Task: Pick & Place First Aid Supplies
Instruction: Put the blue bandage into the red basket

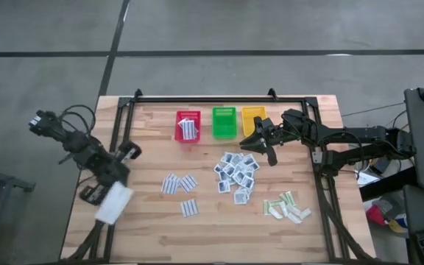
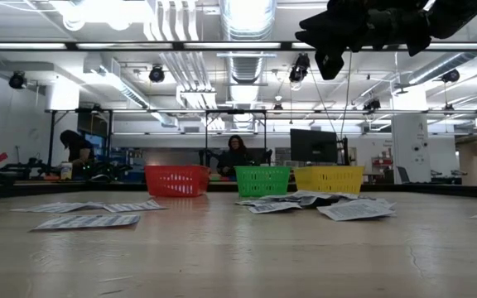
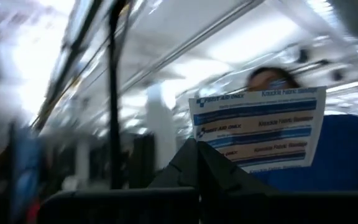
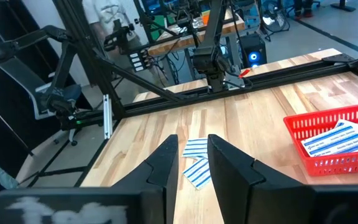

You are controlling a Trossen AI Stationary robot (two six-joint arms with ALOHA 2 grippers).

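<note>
Three baskets (image 1: 224,122) line the frame's upper centre. Your left gripper (image 3: 197,163), frame left, pinches a striped packet (image 3: 260,127) awaiting delivery; your right gripper (image 4: 188,163), parted and empty, hovers above square packets (image 1: 235,174).

Matt wooden table (image 1: 146,221); red plastic basket (image 1: 188,126); paper packets (image 1: 235,173)

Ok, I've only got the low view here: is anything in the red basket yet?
Observer: Yes, the red basket holds striped packets.
Operator: And the left tool?
Observer: The left tool is shut on a bandage packet, over the table's left edge.
Operator: The right one?
Observer: The right tool is open with nothing in it, beside the yellow basket.
</note>
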